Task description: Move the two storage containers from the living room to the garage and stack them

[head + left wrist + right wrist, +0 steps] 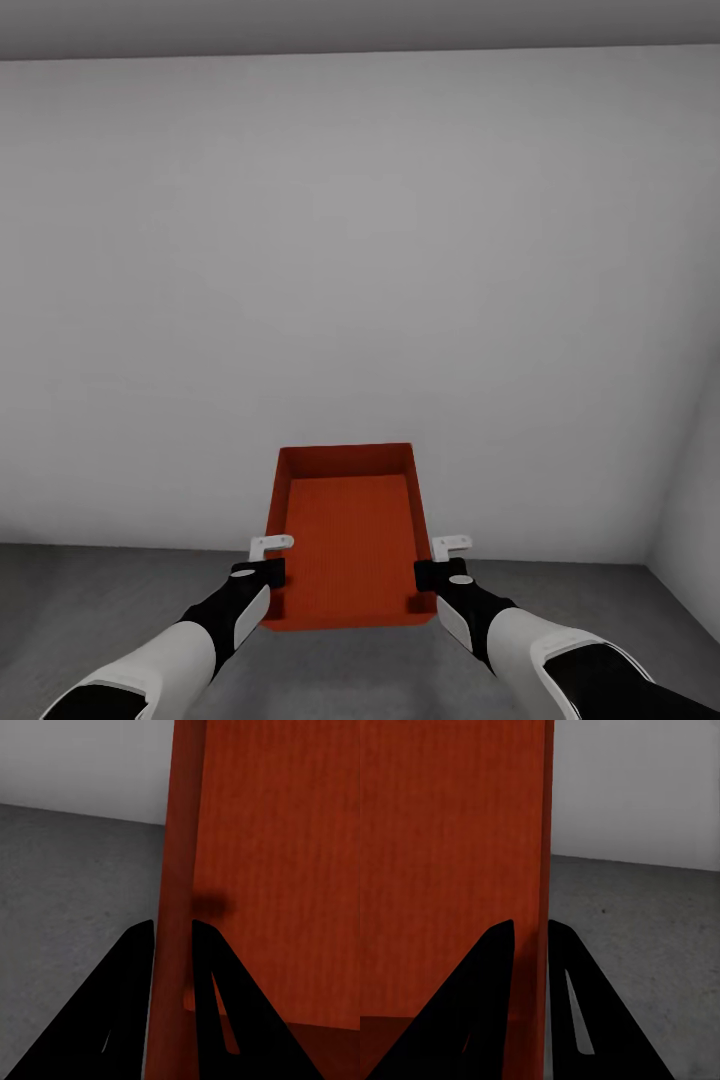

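Container: orange-red storage container [348, 530], open-topped and rectangular, with plain smooth walls and a finely textured inner bottom; nothing seen inside.
Position: held in the air in front of the robot, centred between both arms, above the floor [120, 590] and in front of the wall [360, 280].
Orientation: open side up; long axis running from near to far, away from the robot; far short wall toward the wall, near short wall just ahead of the wrists.
Tilt: roughly level, near end lower in the head view.
Markings: no brand, label or writing visible on any wall or on the bottom.
Left claw [268, 568]: clamped on the left long wall near its near end; in the left wrist view [173, 934] one dark finger lies outside the wall and the other inside the box, both touching it.
Right claw [428, 572]: clamped on the right long wall near its near end; in the right wrist view [531, 934] one finger inside the box, the other outside, with the thin wall pinched between.
Floor: dark grey, rough and concrete-like, extending to the foot of the wall.
Wall: plain white, meeting a second white wall at a corner on the far right.
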Available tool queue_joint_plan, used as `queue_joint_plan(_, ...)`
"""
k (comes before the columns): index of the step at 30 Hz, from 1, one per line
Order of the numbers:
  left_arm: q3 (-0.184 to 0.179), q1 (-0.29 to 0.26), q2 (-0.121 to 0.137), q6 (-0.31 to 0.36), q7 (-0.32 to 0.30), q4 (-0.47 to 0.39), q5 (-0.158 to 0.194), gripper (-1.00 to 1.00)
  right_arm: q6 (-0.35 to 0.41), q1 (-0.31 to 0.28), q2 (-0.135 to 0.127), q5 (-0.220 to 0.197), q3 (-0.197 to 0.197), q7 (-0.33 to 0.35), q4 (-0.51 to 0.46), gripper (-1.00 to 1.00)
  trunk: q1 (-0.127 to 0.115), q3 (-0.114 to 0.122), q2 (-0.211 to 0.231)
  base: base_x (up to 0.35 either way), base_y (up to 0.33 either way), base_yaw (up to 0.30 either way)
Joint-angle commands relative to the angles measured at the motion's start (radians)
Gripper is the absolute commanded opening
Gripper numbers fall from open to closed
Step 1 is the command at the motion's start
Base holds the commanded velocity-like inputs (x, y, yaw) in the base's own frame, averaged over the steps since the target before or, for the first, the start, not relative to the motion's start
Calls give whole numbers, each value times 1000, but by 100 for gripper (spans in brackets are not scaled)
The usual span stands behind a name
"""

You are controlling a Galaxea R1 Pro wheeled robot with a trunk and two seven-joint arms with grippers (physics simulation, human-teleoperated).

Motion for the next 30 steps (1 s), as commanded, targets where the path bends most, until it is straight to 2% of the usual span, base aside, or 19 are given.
queue_joint_plan(1, 19, 0, 22, 8, 17, -1, -3, -100, -6, 0, -2, -12, -10, -5, -1, -100, 4, -3, -8, 0, 0, 0)
queue_joint_plan(30, 19, 0, 23, 7, 17, -2, -3, -100, -6, 0, -2, -12, -10, -5, -1, -100, 115, -94, -211, 0, 0, 0)
